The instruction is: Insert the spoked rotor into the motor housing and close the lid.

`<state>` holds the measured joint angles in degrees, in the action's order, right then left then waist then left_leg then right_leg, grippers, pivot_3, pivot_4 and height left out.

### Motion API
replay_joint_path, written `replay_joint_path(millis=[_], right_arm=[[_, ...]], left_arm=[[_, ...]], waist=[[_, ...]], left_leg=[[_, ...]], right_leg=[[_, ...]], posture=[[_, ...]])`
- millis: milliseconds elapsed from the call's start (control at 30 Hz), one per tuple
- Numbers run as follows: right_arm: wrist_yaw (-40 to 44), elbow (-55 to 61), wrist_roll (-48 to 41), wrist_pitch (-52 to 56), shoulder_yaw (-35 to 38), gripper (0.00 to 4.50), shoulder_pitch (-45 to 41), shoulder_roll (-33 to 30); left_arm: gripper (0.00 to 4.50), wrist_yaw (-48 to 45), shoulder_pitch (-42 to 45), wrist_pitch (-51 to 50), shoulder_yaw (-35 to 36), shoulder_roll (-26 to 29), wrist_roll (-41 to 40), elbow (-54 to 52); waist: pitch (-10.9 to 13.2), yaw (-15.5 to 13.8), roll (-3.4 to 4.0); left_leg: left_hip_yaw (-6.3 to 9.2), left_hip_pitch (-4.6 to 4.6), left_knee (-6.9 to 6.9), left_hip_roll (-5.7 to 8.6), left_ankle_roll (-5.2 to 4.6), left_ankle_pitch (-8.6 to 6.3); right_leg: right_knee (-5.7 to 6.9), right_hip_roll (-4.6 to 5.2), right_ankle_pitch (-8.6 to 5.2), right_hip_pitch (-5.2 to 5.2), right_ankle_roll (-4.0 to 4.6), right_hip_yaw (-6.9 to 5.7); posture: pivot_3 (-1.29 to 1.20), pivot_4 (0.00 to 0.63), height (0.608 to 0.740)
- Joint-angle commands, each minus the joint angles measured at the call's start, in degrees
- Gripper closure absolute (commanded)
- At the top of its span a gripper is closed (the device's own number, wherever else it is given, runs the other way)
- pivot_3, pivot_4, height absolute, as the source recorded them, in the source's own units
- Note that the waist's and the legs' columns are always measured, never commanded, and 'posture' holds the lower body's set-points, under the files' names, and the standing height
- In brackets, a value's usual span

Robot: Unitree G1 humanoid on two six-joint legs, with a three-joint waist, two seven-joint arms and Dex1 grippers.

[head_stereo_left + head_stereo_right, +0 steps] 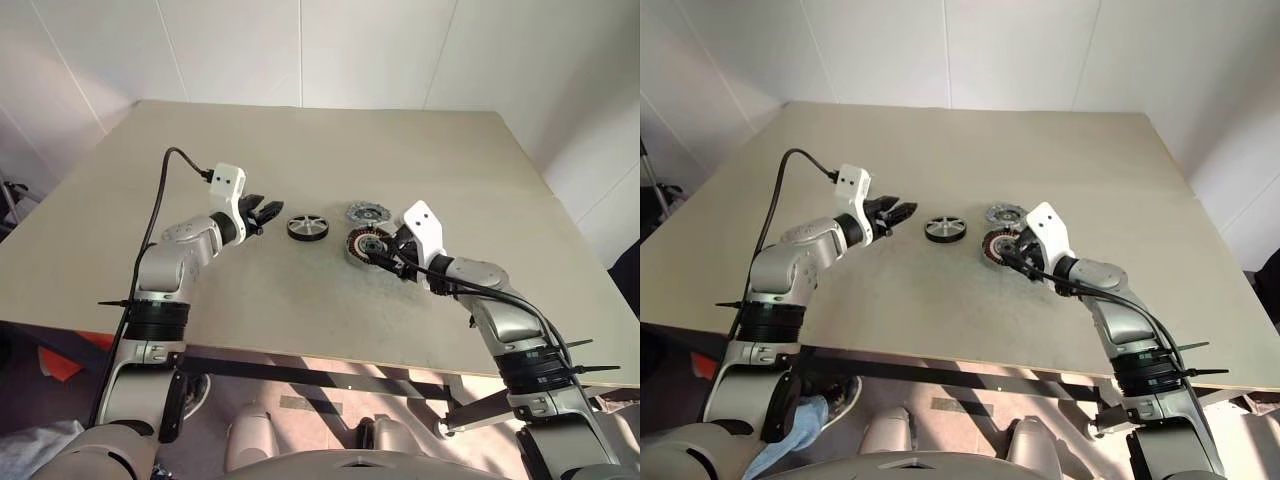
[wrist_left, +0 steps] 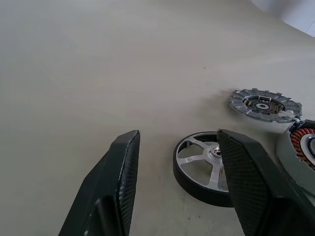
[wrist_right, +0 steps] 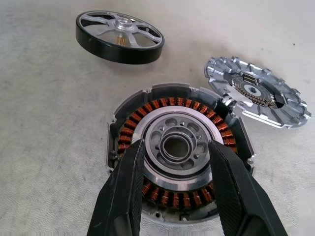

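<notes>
Spoked rotor (image 1: 307,227) lies flat mid-table (image 1: 300,150), w/ motor housing (image 3: 179,150) at its 3 o'clock. Lid (image 3: 258,92) at housing's 12, edges touching. Left gripper (image 2: 177,182) fingers apart, empty, near rotor. Right gripper (image 3: 172,191) fingers apart over housing.

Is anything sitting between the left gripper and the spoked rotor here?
Nothing visible. The left gripper hangs open beside the spoked rotor, with bare table between them. The motor housing and lid lie on the rotor's far side.
</notes>
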<state>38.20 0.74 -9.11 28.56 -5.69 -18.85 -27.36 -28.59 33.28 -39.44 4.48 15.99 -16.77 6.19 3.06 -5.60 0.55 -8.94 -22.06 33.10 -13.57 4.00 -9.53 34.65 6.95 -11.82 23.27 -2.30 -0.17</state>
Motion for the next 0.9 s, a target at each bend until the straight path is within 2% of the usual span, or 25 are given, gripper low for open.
replay_joint_path(millis=[33, 200, 333, 900], right_arm=[[-0.58, 7.12, -1.23, 6.61, 1.75, 2.23, -1.95, -2.02], [0.69, 10.9, -2.07, 11.87, 1.26, 2.23, -3.09, -4.53], [0.19, 10.23, -1.82, 13.65, 0.1, 2.23, -4.48, -3.99], [-0.38, 2.1, 0.5, 12.3, -3.09, 2.23, -7.5, -1.3]], left_arm=[[1.83, 0.52, -0.45, -0.41, -0.66, -0.73, -1.09, -3.79], [1.83, 1.34, -1.62, -0.49, -0.99, -1.64, -1.17, -4.43], [1.83, 1.89, -1.88, -0.48, -0.83, -1.49, -1.38, -4.5], [1.83, 3.23, -3.62, -0.87, -0.42, -0.78, -1.9, -6.31]], waist=[[0.0, 0.0, 0.0], [0.0, 0.02, 0.0], [0.0, 0.01, 0.0], [0.0, 0.01, 0.0]], left_leg=[[0.0, 0.0, 0.0, 0.0, 0.01, 0.01], [0.0, 0.05, 0.0, -0.01, 0.03, 0.02], [0.0, 0.08, 0.0, -0.02, 0.07, 0.04], [0.0, 0.06, 0.02, -0.01, 0.1, 0.06]], right_leg=[[0.0, 0.0, 0.0, 0.0, 0.0, 0.0], [0.03, -0.02, 0.0, 0.0, 0.0, 0.02], [0.07, -0.03, 0.0, 0.0, 0.0, 0.04], [0.08, -0.03, 0.0, 0.0, 0.0, 0.04]], posture=[[0.0, 0.0, 0.74], [0.0, 0.0, 0.74], [0.0, 0.0, 0.74], [0.0, 0.0, 0.74]])
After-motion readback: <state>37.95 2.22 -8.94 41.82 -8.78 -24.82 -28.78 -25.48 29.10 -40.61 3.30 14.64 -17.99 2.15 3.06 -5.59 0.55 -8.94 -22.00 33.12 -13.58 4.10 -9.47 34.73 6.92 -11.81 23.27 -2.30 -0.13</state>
